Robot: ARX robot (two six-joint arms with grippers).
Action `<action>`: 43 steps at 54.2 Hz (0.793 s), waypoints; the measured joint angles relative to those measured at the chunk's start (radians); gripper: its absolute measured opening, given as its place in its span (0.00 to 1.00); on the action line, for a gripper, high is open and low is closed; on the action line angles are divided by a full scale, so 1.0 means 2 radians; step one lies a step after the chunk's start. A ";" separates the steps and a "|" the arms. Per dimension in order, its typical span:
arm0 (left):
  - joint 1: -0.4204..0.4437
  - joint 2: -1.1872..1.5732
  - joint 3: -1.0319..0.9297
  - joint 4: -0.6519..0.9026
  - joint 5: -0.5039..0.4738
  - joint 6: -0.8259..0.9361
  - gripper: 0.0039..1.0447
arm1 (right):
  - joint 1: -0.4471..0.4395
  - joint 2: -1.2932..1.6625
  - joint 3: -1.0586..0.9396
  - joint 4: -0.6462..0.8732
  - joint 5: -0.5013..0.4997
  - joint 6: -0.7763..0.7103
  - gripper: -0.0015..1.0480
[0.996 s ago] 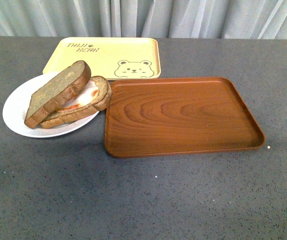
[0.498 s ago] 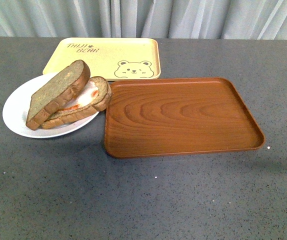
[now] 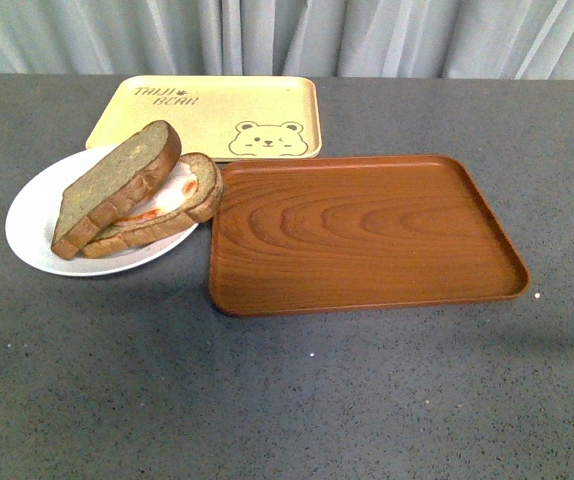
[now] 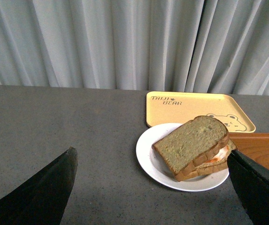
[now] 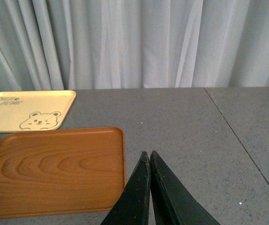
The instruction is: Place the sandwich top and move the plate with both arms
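Front view: the white plate (image 3: 29, 228) sits on the grey table (image 3: 287, 400) toward the robot's left, its right edge just beside the brown tray (image 3: 367, 235) and its far edge touching or slightly overlapping the yellow tray (image 3: 217, 112). The top slice (image 3: 115, 188) lies on the plate, tilted. Its far end is propped on the egg slice (image 3: 203, 188) beneath and its near end drops to the plate, so it covers the filling only in part. It looks laid on rather than squared up, which may be good enough for the placing step. Neither arm shows here, so nothing is touching the plate, and the move is not yet begun

Left wrist view: the left gripper (image 4: 151, 155) is spread wide and empty, its two dark fingers (image 4: 45, 192) framing the plate (image 4: 172, 182) and the top slice (image 4: 190, 140) from well back. That wide stance suits taking the plate's rim on this side

Right wrist view: the right gripper (image 5: 148, 155) is closed, its fingers pressed together with nothing between them, above the table near the corner of the brown tray (image 5: 55, 164), with the yellow tray (image 5: 26, 108) beyond. The plate is out of this view. The right gripper would have to open and cross over before it can share the lift; a one-sided grab could tip the loose top slice off
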 joint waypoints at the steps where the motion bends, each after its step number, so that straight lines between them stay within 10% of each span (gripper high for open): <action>1: 0.000 0.000 0.000 0.000 0.000 0.000 0.92 | 0.000 -0.002 0.000 -0.002 0.000 0.000 0.02; 43: 0.000 0.000 0.000 0.000 0.000 0.000 0.92 | 0.000 -0.189 0.000 -0.194 -0.001 0.000 0.02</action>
